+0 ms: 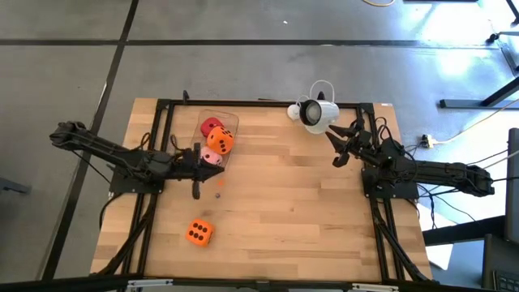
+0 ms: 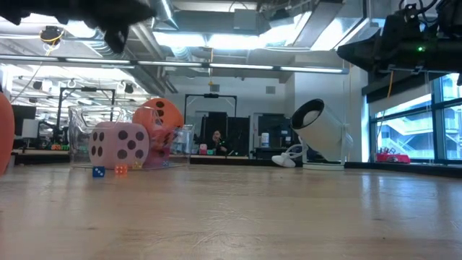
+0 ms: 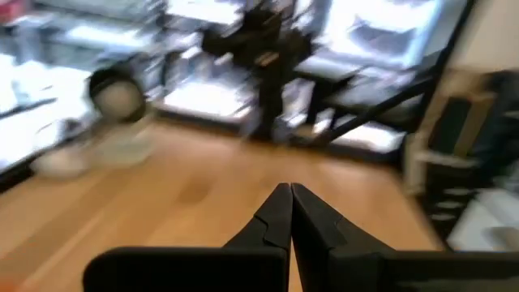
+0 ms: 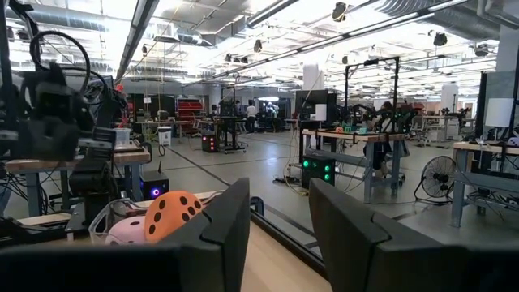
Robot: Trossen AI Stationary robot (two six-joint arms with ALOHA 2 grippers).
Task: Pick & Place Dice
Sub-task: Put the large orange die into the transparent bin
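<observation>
Four large dice appear in the high view: a red die [image 1: 211, 126], an orange die [image 1: 220, 142] and a pink die [image 1: 211, 156] clustered in a clear container [image 1: 229, 122] at the table's far left, and a second orange die [image 1: 199, 232] alone near the front edge of the wooden table [image 1: 284, 211]. The left gripper [image 1: 197, 180] sits just beside the pink die, its fingers pressed together on nothing; the loose orange die lies well in front of its tips. The right gripper [image 1: 339, 144] hovers at the far right, near a white lamp [image 1: 318, 113], fingers parted narrowly and empty. In the low view, the pink die [image 2: 119, 143] stands before the orange die [image 2: 159, 115], with the container wall [image 2: 83, 133] around them; two tiny dice, one blue [image 2: 98, 171] and one orange [image 2: 120, 170], rest on the table in front. The left wrist view shows the left gripper's [image 3: 290, 212] fingertips [image 3: 280, 207] meeting in a point above bare wood, no die ahead of them. The right wrist view shows the right gripper [image 4: 280, 215] with a clear gap between its fingers [image 4: 231, 223]; the orange die [image 4: 170, 212] and pink die [image 4: 126, 232] lie far beyond them. Judged from this, the loose die remains to be fetched: the left fingers should spread wider than the cube before descending, straddle two flat faces squarely, and close gently, since the cube looks soft.
</observation>
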